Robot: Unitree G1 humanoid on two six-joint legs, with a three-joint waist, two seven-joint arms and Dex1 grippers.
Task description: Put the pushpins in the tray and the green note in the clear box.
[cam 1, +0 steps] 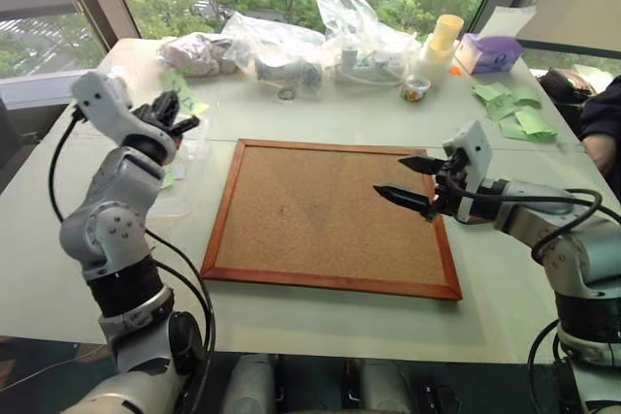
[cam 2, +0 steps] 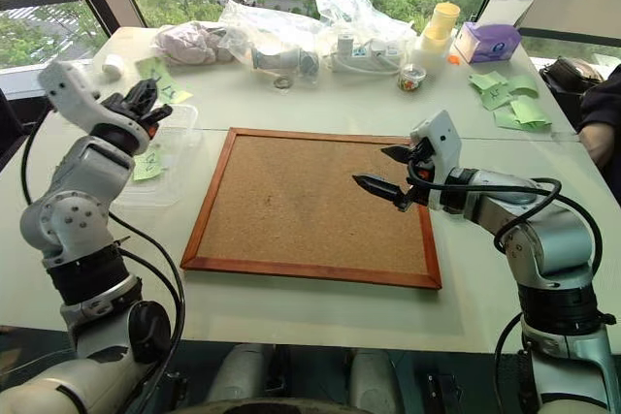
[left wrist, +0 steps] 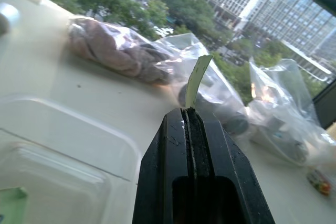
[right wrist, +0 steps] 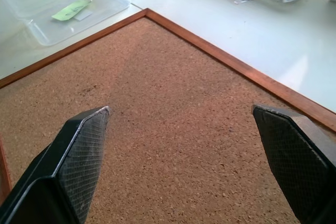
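Jaws first: the left gripper point(left wrist: 190, 121) is clamped flat on the green note point(left wrist: 196, 80), whose pale green edge stands up out of the tips in the left wrist view — the right gripper point(cam 1: 415, 179) hangs with its two black fingers spread wide and nothing between them, above the 3 o'clock edge of the cork board point(cam 1: 325, 215).

What the coming move turns on is how the note lies to the clear box point(cam 2: 167, 157). The box sits on the table point(cam 1: 320, 322) just off the board's 9 o'clock side, its long axis running roughly 12 to 6, and the left gripper is raised over its far end, near 10 o'clock of the board. So the box lies below and slightly toward 6 o'clock from the note, and the left arm is plainly the nearer one; the right arm is well apart, across the whole board. My reading is that a short lowering toward the box and a release would finish this part.

Inside the box a scrap of green paper point(right wrist: 71, 9) already lies on the floor. The board's cork face looks bare. I cannot make out the pushpins or the tray with any certainty among the plastic bags point(cam 1: 281, 46) at 12 o'clock.
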